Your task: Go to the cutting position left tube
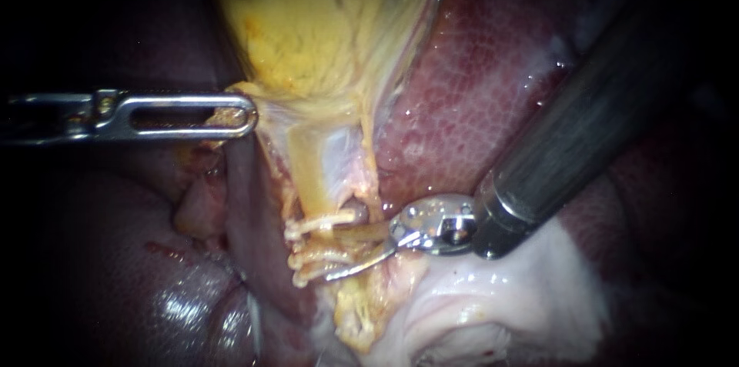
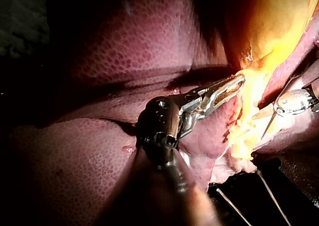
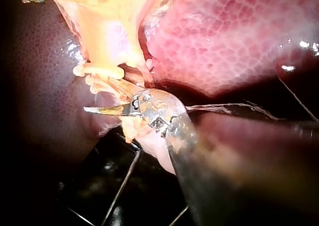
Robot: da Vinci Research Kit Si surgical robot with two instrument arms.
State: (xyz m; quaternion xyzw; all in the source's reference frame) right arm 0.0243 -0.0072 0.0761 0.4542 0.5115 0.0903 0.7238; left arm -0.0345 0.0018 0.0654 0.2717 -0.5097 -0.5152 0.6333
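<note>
Tube (image 1: 312,182) ran down from the narrow end of the gallbladder (image 1: 323,28), with pale clips (image 1: 319,222) set across it a little below the gallbladder. Judged soft, thin, slick and easily torn, so not a thing to grip. Any hold belongs on the gallbladder, and the cut between the clips.

Left instrument (image 1: 242,115) lay level, jaws closed on the gallbladder's lower edge, apparently keeping it taut. Right instrument (image 1: 346,251) slanted steeply over the liver (image 1: 477,67) beside the gallbladder, wrist bent toward the tube. Its two blades were parted narrowly astride the clipped stretch, pinching nothing. Whether this was the task's left tube could not be told.
</note>
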